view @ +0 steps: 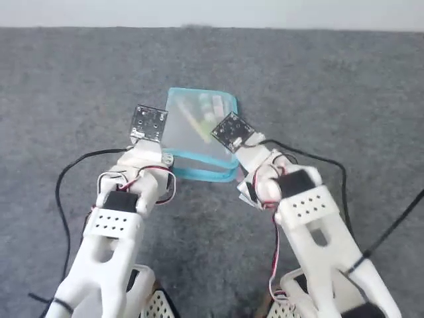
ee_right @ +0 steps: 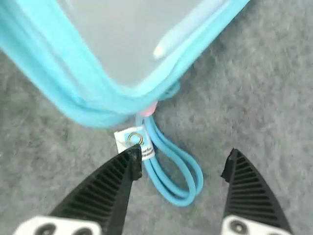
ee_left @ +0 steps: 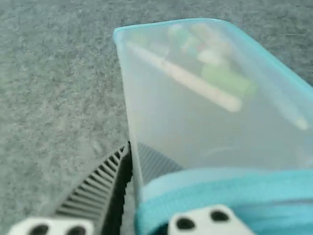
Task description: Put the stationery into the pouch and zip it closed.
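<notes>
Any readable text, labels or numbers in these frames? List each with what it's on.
The white tag at the zipper end of the pouch, beside the blue cord loop: it has printed lines, too small to read.
The stationery inside the pouch: blurred through the wall, no legible marks.
No other text is legible in any view.

Wall of pouch (ee_left: 195, 132): frosted plastic, smooth, matt, see-through. Its turquoise edging (ee_right: 73, 93): woven cloth. Pull cord (ee_right: 176, 171): smooth, slightly glossy, rubbery-looking. Small ring (ee_right: 134, 139): metal. Table cover (ee_right: 274, 73): grey, rough, felt-like cloth. Fingers (ee_right: 105, 188) of my right claw (ee_right: 185, 155): black ribbed plastic, matt.
</notes>
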Robot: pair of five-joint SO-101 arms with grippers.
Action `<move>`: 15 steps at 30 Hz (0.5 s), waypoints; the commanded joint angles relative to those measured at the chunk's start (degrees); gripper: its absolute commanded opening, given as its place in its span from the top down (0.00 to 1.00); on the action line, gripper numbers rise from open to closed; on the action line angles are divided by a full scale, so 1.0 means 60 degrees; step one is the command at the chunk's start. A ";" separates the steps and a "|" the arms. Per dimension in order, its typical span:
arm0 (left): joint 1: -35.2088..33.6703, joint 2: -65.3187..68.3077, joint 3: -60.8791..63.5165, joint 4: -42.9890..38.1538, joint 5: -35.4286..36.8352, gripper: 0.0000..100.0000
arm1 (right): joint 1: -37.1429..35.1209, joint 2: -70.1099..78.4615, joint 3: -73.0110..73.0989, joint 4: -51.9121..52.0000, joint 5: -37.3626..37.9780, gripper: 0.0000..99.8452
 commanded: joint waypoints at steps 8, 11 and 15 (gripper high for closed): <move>-0.0601 0.0088 -0.0447 0.0264 0.0190 0.99 | -0.0886 -0.4447 0.3326 -0.1736 -0.1011 0.74; -0.0571 0.0088 -0.0388 0.0234 0.0440 0.99 | -0.1355 -0.4901 0.3663 -0.1824 -0.1260 0.74; -0.0571 0.0088 -0.0315 0.0220 0.0674 0.99 | -0.1722 -0.4418 0.3663 -0.2527 -0.1260 0.74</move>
